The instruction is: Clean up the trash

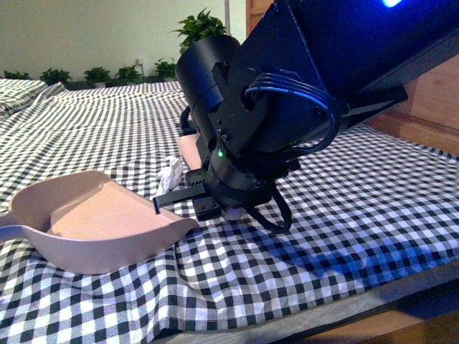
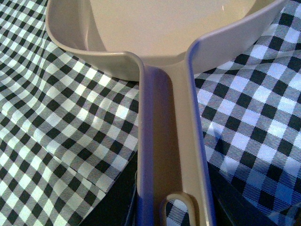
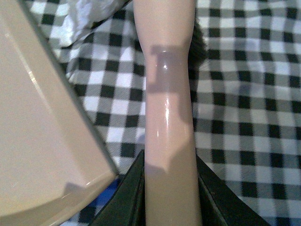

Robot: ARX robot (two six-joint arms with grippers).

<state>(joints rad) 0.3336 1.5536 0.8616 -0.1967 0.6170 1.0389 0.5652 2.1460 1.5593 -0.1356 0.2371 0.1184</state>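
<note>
pink dustpan lies on the checked bedcover, left gripper clamped on its handle, right gripper clamped on a brush handle; white trash sits beside the pan's mouth, seemingly awaiting a sweep inward.

A black-and-white checked cloth was found spread over the whole work surface, and folds and creases were noted in it near the front edge. The same cloth was recorded in the left wrist view, rumpled, and in the right wrist view, lying flatter. A row of small potted plants was observed along the far side, with a taller leafy plant beside them. A pale wall was seen behind, and wooden panelling at the right.
</note>
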